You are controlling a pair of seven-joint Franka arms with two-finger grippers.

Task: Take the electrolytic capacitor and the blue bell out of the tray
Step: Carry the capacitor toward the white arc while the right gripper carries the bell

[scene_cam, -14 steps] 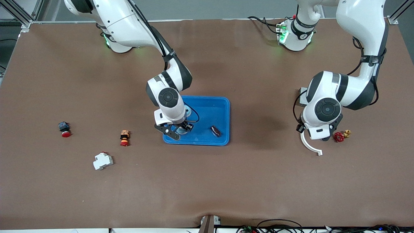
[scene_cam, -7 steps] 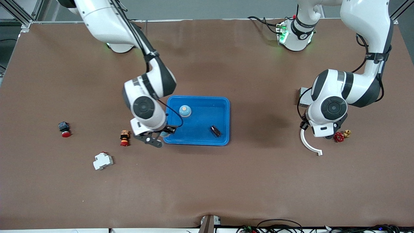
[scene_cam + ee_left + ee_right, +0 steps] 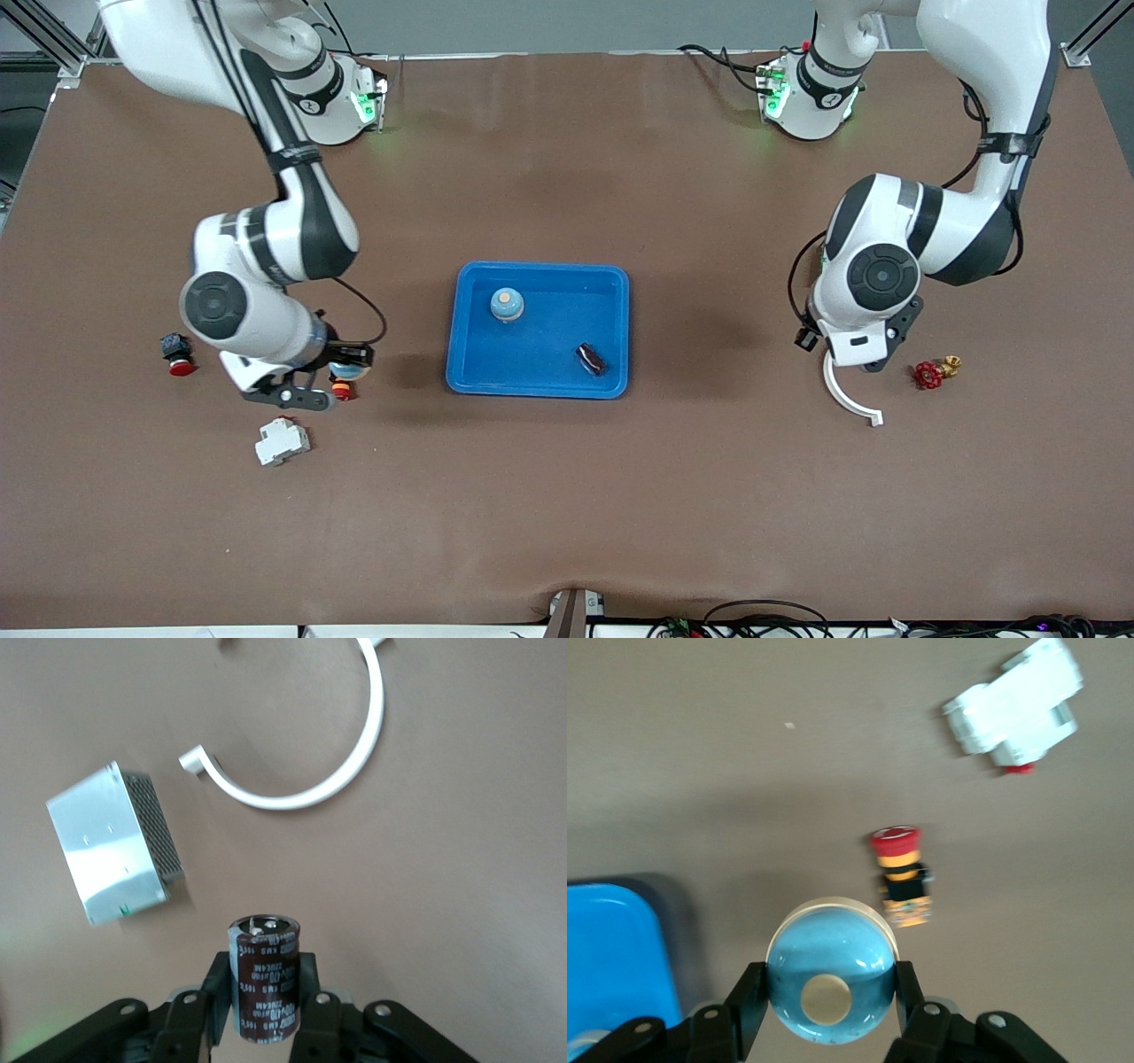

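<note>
My right gripper (image 3: pixel 830 992) is shut on a round blue bell (image 3: pixel 828 986) with a cream button in its middle. It hangs over the bare table between the blue tray (image 3: pixel 611 292) and an orange and red push button (image 3: pixel 902 877). In the front view the right gripper (image 3: pixel 341 370) shows just above that button. My left gripper (image 3: pixel 263 983) is shut on a dark brown capacitor (image 3: pixel 263 974), held upright over the table beside a white arc (image 3: pixel 310 788). The left gripper (image 3: pixel 852 354) is at the left arm's end. In the tray lie another blue bell (image 3: pixel 506 305) and a dark capacitor (image 3: pixel 591 358).
A white breaker (image 3: pixel 282 440) and a red-capped button (image 3: pixel 177 354) lie toward the right arm's end. A red valve (image 3: pixel 928 375) and the white arc (image 3: pixel 850 400) lie by the left gripper. A silver perforated box (image 3: pixel 113 843) sits near the arc.
The right arm swung from over the tray toward its own end of the table, with the blue bell in its gripper. The left arm shifted slightly toward the tray, still gripping the capacitor.
</note>
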